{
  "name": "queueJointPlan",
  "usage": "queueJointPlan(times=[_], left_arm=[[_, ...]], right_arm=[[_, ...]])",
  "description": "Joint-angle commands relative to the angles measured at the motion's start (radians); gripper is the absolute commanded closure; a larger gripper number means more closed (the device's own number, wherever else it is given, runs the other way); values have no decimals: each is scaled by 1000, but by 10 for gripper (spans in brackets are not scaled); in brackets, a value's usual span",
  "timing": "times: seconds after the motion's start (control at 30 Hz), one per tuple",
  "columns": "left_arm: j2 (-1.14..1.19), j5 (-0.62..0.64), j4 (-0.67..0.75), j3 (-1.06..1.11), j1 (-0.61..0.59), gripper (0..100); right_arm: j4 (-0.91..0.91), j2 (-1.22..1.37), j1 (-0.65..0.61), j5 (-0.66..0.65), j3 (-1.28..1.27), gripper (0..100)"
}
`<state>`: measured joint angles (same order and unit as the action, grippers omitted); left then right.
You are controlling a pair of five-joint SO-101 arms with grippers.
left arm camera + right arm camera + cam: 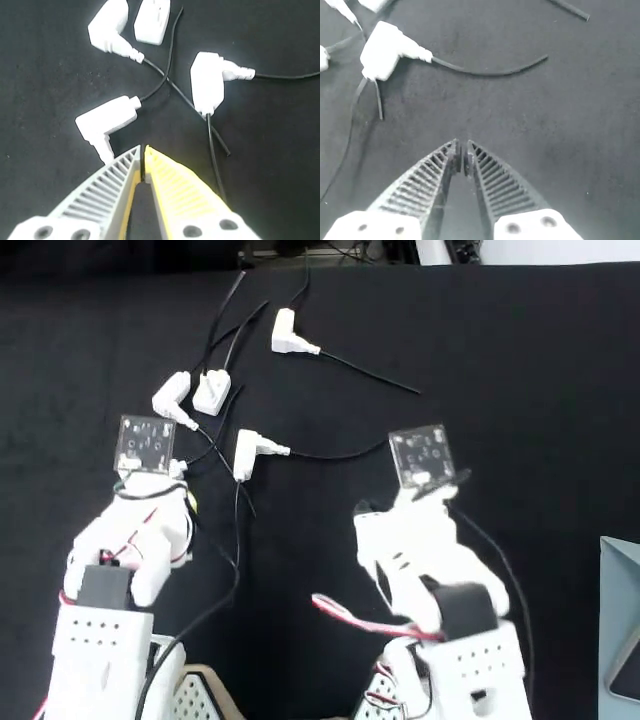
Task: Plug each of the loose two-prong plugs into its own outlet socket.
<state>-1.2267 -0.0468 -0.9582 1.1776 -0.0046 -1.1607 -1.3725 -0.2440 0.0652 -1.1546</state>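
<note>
Overhead, the black table [540,390] is taking up nearly all of the high view, with the left arm [130,540] and the right arm [420,550] sitting side by side at its near edge. A grey, box-like object [618,610] is standing at the table's right edge, cut off by the frame; what is inside cannot be made out. Between and beyond the arms, the white task pieces are lying loose on the cloth. The far plug [290,333] is lying well apart from the others, trailing its lead to the right. The middle plug [245,453] [207,82] [382,50] is lying between the two arms. The bent plug [172,395] [107,25] is lying just beside the socket block [211,392] [151,20], the two not joined. A nearest plug [106,122] is lying just ahead of the left gripper [142,150], whose grey and yellow jaws are pressing together at the tips with nothing between them. The right gripper [461,150] is hovering over bare cloth, its jaws likewise closed on nothing, with the middle plug well ahead of it. Thin black cables [335,454] are crossing among the plugs.
</note>
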Motion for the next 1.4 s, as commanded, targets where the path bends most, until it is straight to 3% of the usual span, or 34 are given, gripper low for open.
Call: queueJointPlan(times=[0.0,0.33,0.7,1.07,1.23,1.37], left_arm=[[-75,6,38,76,5,971],[-239,-3,40,260,7,971],[-600,-2,31,526,5,970],[-574,-3,9,522,-10,970],[-574,-2,8,522,-10,970],[-574,-2,8,522,-4,970]], right_arm=[[-11,-173,6,9,-64,986],[-14,-521,11,-35,-303,985],[-9,-518,12,-49,-478,984],[-18,-513,12,-55,-529,985],[-141,-513,11,-55,-529,985],[-141,-516,5,-54,-529,984]])
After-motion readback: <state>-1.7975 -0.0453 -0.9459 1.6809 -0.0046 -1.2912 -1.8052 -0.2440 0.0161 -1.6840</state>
